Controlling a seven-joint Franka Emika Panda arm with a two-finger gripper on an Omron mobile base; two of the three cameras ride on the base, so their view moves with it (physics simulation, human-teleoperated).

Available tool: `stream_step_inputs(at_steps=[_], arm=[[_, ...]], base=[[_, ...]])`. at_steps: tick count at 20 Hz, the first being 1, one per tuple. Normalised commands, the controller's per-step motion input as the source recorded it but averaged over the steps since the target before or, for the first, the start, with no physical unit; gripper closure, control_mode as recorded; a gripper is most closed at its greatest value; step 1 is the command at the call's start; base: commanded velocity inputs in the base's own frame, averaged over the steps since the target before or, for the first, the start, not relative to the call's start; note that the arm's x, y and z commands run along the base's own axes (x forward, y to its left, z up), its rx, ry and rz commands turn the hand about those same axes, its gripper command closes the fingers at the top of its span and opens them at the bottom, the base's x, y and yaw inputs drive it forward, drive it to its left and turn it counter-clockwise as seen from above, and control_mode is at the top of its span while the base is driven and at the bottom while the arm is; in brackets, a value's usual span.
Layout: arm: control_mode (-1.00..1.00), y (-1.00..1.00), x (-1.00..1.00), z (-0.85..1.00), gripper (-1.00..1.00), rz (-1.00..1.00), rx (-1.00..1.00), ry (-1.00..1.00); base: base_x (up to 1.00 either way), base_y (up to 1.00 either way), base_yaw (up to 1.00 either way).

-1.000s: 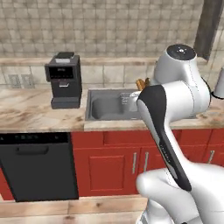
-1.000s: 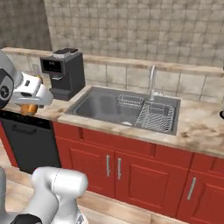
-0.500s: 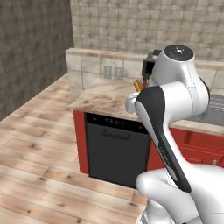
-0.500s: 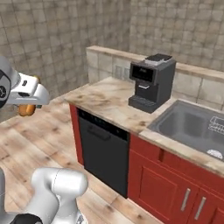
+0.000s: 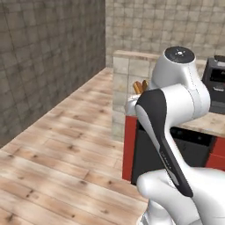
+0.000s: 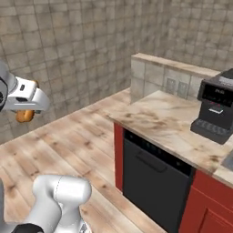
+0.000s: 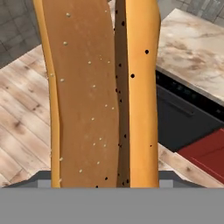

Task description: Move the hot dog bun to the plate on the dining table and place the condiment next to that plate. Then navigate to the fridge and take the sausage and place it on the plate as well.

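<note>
The gripper (image 6: 25,107) is clamped on the hot dog bun (image 7: 100,92), which it carries in the air above the wooden floor (image 5: 52,149), well apart from the marbled table (image 6: 173,125). In the hand view the bun runs lengthwise up the frame, its split facing the camera. A black coffee machine (image 6: 216,107) stands on the table above a black dishwasher (image 6: 152,179) set in red cabinets (image 6: 207,205).
</note>
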Motion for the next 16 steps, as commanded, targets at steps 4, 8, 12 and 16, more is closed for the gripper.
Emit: stream_step_inputs(at_steps=[4,8,12,16], arm=[[1.0,0.0,0.0,0.0,1.0,0.0,0.0,0.0],[1.0,0.0,0.0,0.0,1.0,0.0,0.0,0.0],[1.0,0.0,0.0,0.0,1.0,0.0,0.0,0.0],[1.0,0.0,0.0,0.0,1.0,0.0,0.0,0.0]], base=[[0.91,1.0,-0.32],[0.92,1.0,-0.43],[0.97,1.0,-0.48],[0.99,1.0,-0.5]])
